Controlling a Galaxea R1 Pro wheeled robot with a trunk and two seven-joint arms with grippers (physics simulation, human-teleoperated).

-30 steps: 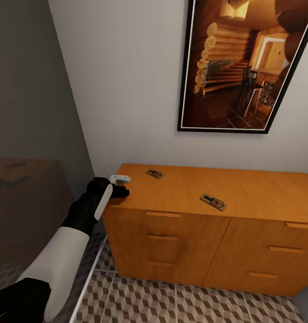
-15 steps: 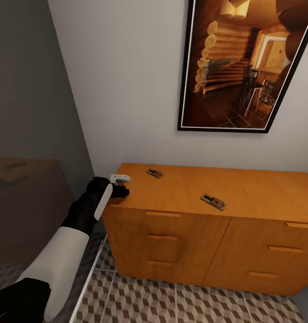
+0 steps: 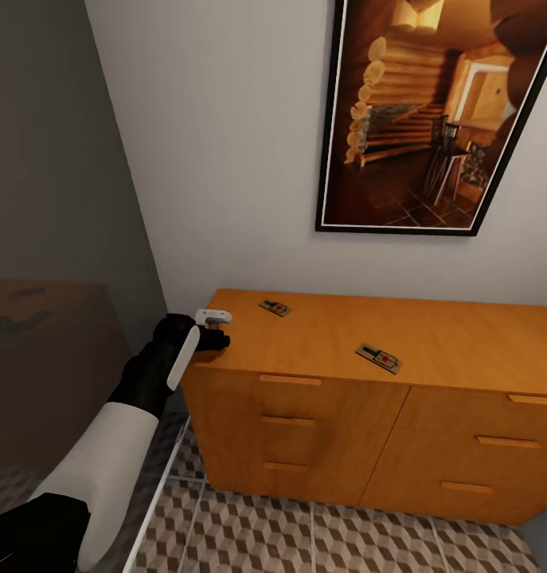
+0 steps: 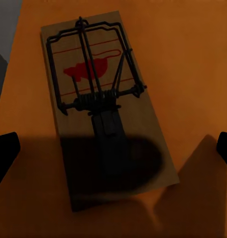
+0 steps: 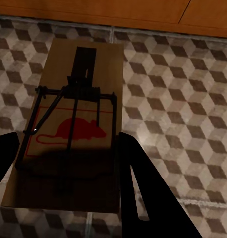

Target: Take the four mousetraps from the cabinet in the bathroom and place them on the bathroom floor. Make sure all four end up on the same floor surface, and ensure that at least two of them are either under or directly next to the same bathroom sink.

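Observation:
Two mousetraps (image 3: 275,307) (image 3: 378,358) lie on the orange-brown cabinet (image 3: 321,414), on its flat top. My left gripper (image 3: 216,329) hovers over the top's left front corner. In the left wrist view it (image 4: 113,153) stands open, its dark fingertips (image 4: 4,153) wide apart on either side of a third mousetrap (image 4: 101,106) lying flat on the wood. In the right wrist view my right gripper (image 5: 66,148) is shut on another mousetrap (image 5: 74,124), held in the air above the bathroom floor (image 5: 183,99) near the cabinet's base.
A framed picture (image 3: 432,119) hangs on the white wall above the cabinet. A dark grey panel (image 3: 58,199) stands at the left, close to my left arm. Cube-patterned tiles (image 3: 305,533) run in front of the cabinet.

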